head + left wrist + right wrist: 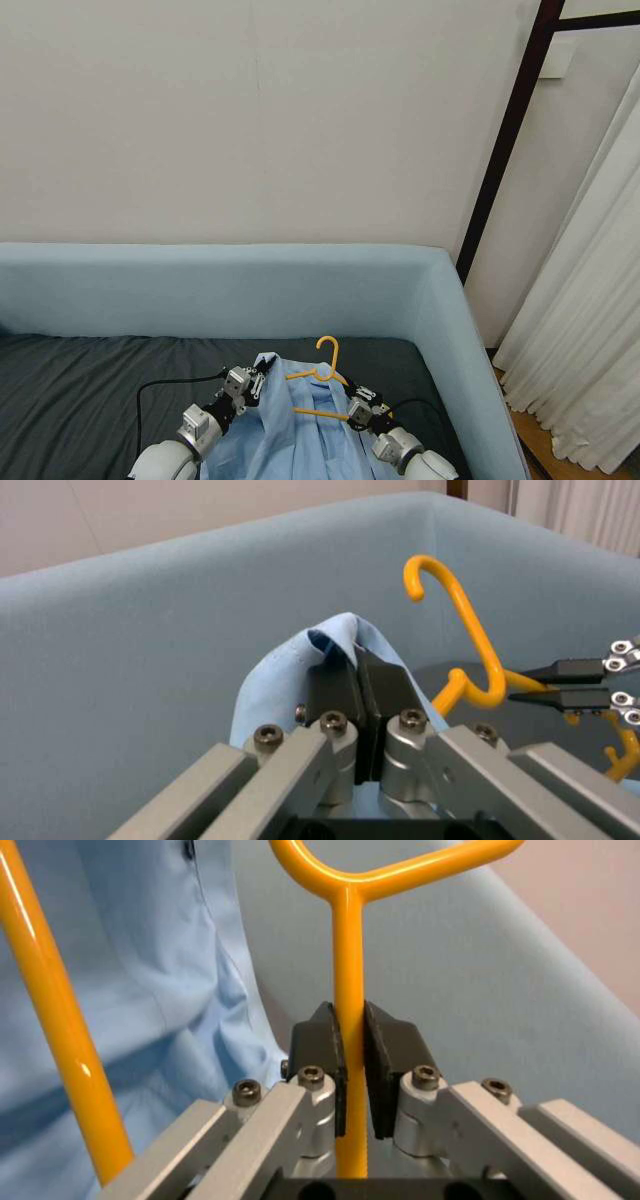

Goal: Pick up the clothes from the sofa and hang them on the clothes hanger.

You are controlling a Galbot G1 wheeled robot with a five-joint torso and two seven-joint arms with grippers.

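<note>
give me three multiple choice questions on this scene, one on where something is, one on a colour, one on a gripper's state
1. Where is the hanger?
A) on the sofa's backrest
B) at the top of the shirt
C) on the floor

2. What colour is the hanger?
A) white
B) black
C) orange-yellow

3. What is the left gripper doing?
A) shut on a fold of the shirt
B) open above the seat
C) shut on the hanger

Answers:
1 B, the head view shows it lying at the shirt's collar end.
2 C, its hook and bars are orange-yellow in all three views.
3 A, the left wrist view shows its fingers pinched on light blue cloth. It is the right gripper that clamps the hanger's bar.
</note>
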